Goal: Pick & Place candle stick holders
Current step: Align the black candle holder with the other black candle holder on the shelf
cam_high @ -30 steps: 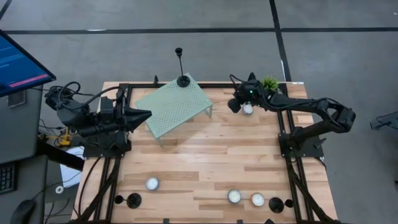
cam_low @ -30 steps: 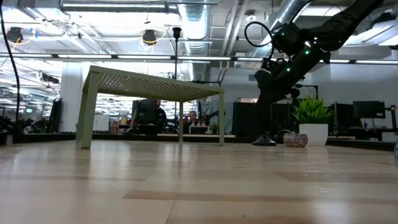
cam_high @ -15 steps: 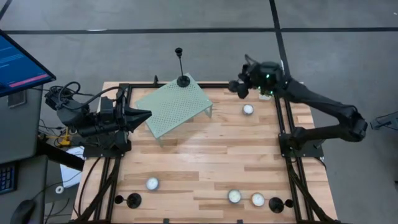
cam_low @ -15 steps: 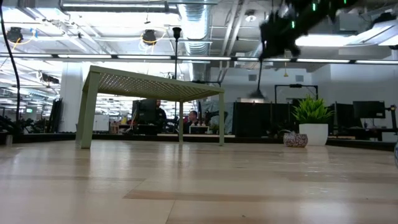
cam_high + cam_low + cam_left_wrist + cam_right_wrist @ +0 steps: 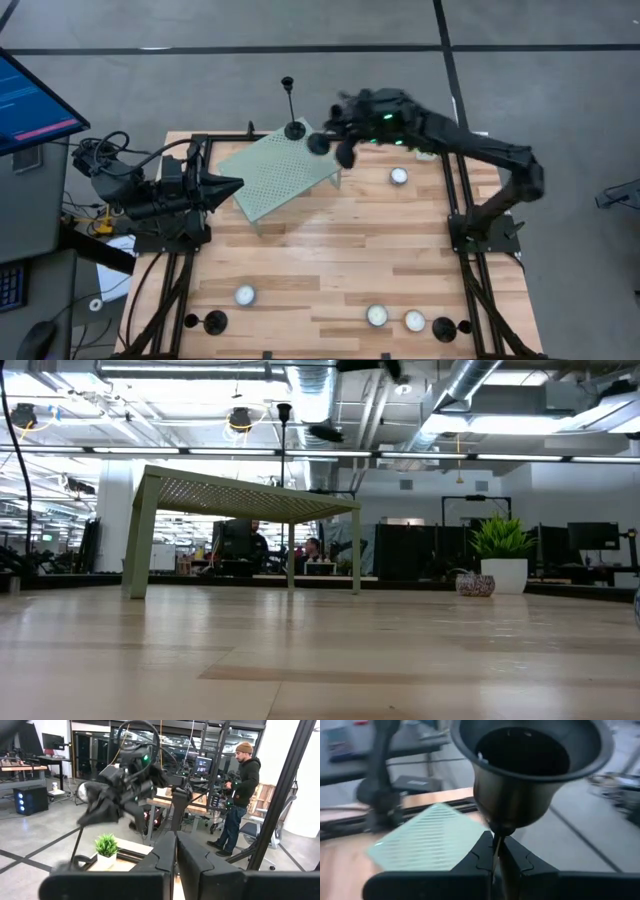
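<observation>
Black metal, stiff, slim and probably light, one candle stick holder [image 5: 530, 775] is clamped at its thin stem in the right claw [image 5: 495, 857], carried above the pale green stand [image 5: 282, 173]. Top-heaviness is likely. The left claw [image 5: 176, 851], closed, waits over the wooden worktop [image 5: 330, 260].

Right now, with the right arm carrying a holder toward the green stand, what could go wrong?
1. The right gripper pinches only the thin stem of the carried holder, so the holder may swing or slip.
2. A tall holder already stands on the stand near the far edge; the carried base could knock it over.
3. A landing close to the stand's edge might tip the holder off.
</observation>
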`<state>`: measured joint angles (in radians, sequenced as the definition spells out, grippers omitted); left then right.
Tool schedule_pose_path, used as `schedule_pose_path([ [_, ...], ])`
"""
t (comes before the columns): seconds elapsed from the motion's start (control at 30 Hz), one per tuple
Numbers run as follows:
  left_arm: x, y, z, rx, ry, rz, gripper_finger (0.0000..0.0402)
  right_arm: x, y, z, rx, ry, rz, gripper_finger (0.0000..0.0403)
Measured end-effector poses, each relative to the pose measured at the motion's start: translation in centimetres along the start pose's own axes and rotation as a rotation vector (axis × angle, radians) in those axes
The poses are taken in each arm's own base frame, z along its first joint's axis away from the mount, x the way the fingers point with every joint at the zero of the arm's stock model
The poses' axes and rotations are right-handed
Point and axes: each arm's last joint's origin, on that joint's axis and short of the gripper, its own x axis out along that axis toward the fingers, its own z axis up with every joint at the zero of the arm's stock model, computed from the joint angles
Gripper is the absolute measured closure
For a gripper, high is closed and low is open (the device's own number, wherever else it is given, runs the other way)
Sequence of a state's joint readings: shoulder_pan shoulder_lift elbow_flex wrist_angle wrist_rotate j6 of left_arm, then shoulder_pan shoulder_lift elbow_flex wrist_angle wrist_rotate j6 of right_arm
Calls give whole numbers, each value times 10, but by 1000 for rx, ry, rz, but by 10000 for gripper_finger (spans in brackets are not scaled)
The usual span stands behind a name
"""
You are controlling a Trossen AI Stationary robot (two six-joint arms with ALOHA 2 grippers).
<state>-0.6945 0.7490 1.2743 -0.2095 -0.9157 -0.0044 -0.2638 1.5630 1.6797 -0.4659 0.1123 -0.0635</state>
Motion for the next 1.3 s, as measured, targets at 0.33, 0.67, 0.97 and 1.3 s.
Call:
schedule_pose_path([
  [0.33,1,-1,0,1,1,0,392,76,47,-14,-118,142,159,403],
  [0.67,9,-12,-8,30,26,1,394,99,45,-23,-142,167,204,403],
  [0.97,13,-15,-12,43,32,81,363,108,31,-31,-122,199,216,403],
  [1.3,14,-16,-11,29,22,87,330,109,24,-31,-128,193,216,383],
])
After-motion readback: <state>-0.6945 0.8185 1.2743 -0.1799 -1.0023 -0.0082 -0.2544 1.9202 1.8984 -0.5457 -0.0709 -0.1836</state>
